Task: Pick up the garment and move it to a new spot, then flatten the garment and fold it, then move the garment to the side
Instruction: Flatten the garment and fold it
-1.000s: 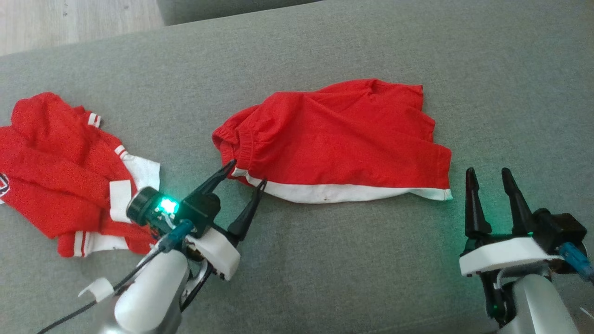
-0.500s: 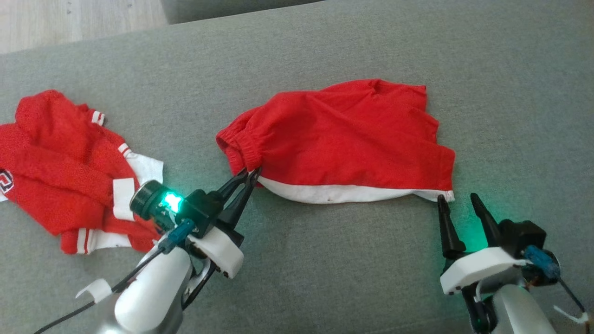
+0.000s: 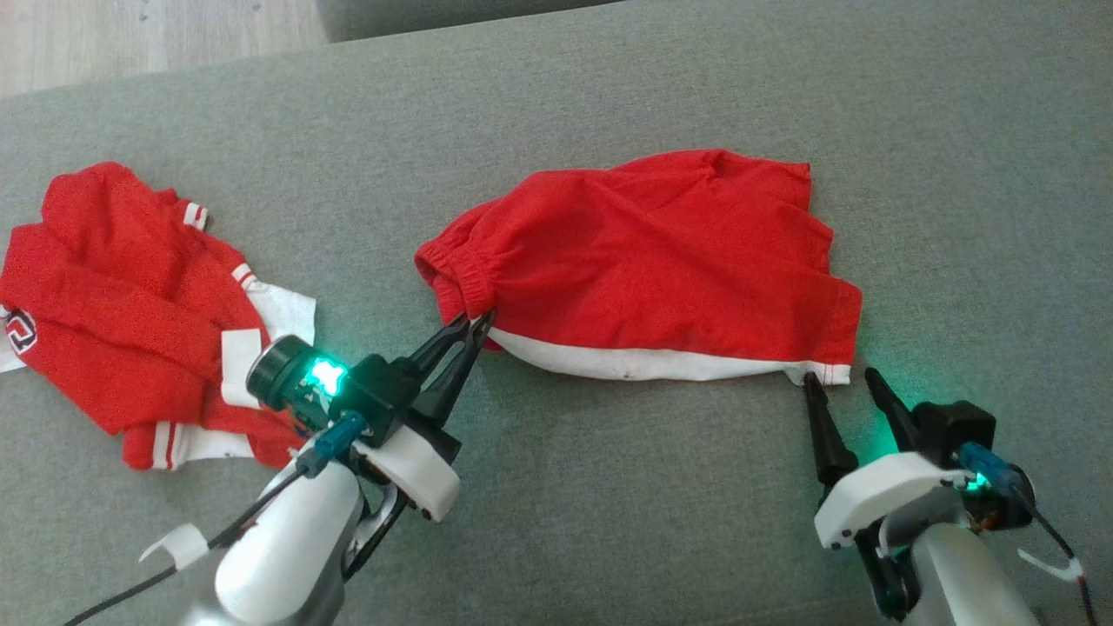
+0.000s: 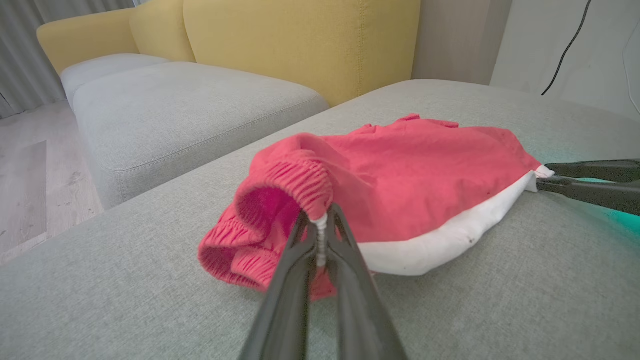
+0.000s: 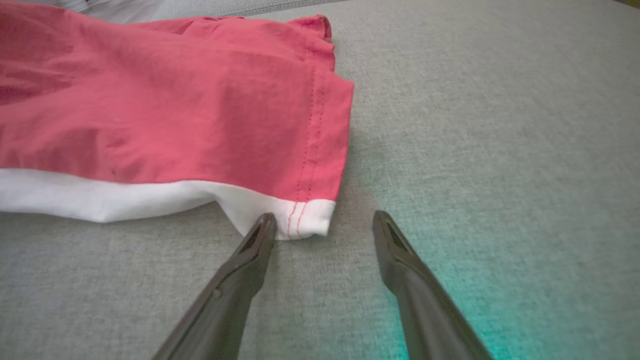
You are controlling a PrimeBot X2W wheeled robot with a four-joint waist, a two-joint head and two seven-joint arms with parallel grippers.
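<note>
Lower right, the right gripper (image 3: 840, 376) has its jaws spread, the white hem corner (image 5: 307, 220) just ahead between them. Lower left, the left gripper (image 3: 474, 323) pinches the elastic waistband (image 4: 300, 180). The red cotton shorts with white trim (image 3: 643, 261) lie lengthwise left to right across mid-frame on the grey fabric cushion (image 3: 609, 522).

Left gripper (image 3: 474, 323) and right gripper (image 3: 840, 376): each has two long, tapered matt-black fingers (image 5: 235, 285) on a white moulded plastic mount (image 3: 417, 474). Rounded pale silver-grey forearm (image 3: 278, 565) behind each. Left wrist carries a black cylindrical module (image 3: 271, 378) beside a glowing green light (image 3: 320, 376). Blue plug connector (image 3: 337, 433) at each wrist, joined to a thin black cable (image 3: 113, 600). Small white hook-shaped clip (image 3: 178, 543) by each cable.
</note>
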